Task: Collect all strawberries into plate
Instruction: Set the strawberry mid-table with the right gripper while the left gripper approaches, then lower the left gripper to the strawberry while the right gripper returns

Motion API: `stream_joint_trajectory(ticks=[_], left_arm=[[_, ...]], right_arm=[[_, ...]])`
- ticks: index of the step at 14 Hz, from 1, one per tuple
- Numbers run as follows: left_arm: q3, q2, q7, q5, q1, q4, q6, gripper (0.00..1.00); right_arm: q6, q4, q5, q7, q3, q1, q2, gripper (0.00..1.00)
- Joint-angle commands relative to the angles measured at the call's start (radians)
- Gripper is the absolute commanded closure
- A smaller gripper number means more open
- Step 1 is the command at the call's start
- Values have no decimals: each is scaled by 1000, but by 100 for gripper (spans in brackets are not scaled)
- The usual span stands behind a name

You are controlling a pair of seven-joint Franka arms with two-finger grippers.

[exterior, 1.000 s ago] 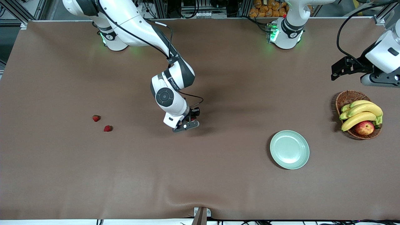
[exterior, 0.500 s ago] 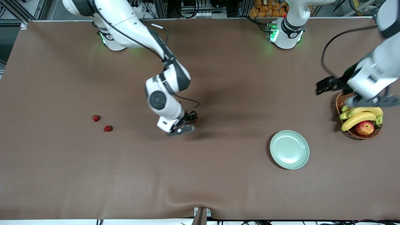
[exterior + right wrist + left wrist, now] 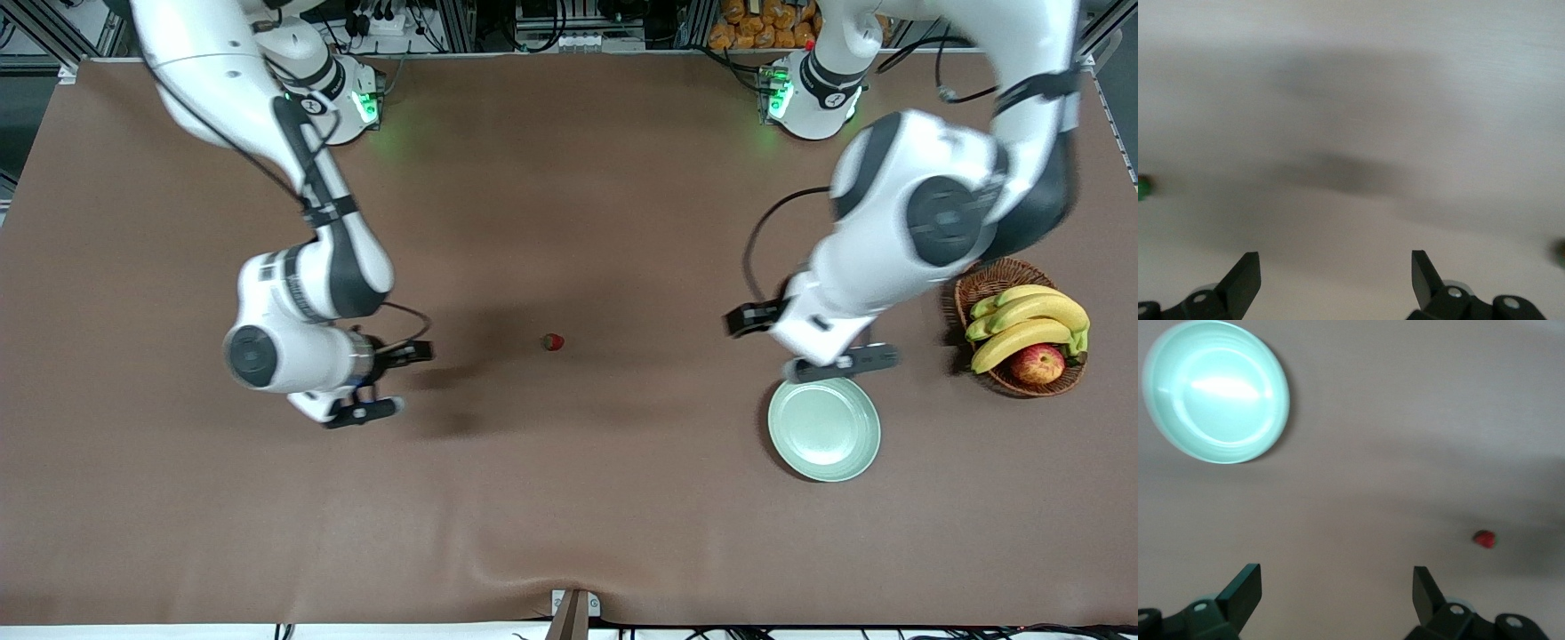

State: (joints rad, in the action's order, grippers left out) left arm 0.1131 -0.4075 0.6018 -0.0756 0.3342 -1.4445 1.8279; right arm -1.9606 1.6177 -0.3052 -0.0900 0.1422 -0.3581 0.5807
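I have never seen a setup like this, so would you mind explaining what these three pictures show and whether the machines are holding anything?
Two white robot arms stand at a brown table, each ending in a two-finger gripper. The large picture looks down from a high camera facing them; the two smaller ones come from cameras on the arms' wrists, looking past the fingers. On the table lie one small strawberry near the middle, a pale green plate with nothing on it, and a wicker basket of bananas and an apple. The left gripper hangs open high above the table near the plate's rim; the right gripper hangs open over bare table toward its own end. Neither holds anything.
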Motion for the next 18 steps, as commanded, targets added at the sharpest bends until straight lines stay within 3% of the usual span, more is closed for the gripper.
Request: stream_joint_trajectory(ticks=[1, 4, 7, 9, 15, 18], left_arm=[[-13, -106, 116, -7, 89, 62, 89, 0], [-19, -198, 217, -1, 173, 76, 198, 0], [-19, -269, 309, -1, 227, 82, 318, 0], [-19, -312, 369, -1, 256, 82, 399, 0], [-26, -402, 648, -1, 356, 82, 537, 0], [-27, -432, 826, 0, 388, 82, 570, 0]], right_arm=[[-4, 97, 89, -5, -16, 85, -70, 0], [-14, 136, 115, -7, -15, 207, -55, 0], [-98, 166, 118, -4, -13, 248, -30, 0], [-188, 189, 118, -5, -13, 261, -7, 0], [-199, 189, 118, -5, -15, 255, 18, 0], [-195, 191, 118, -4, -15, 251, 31, 9]])
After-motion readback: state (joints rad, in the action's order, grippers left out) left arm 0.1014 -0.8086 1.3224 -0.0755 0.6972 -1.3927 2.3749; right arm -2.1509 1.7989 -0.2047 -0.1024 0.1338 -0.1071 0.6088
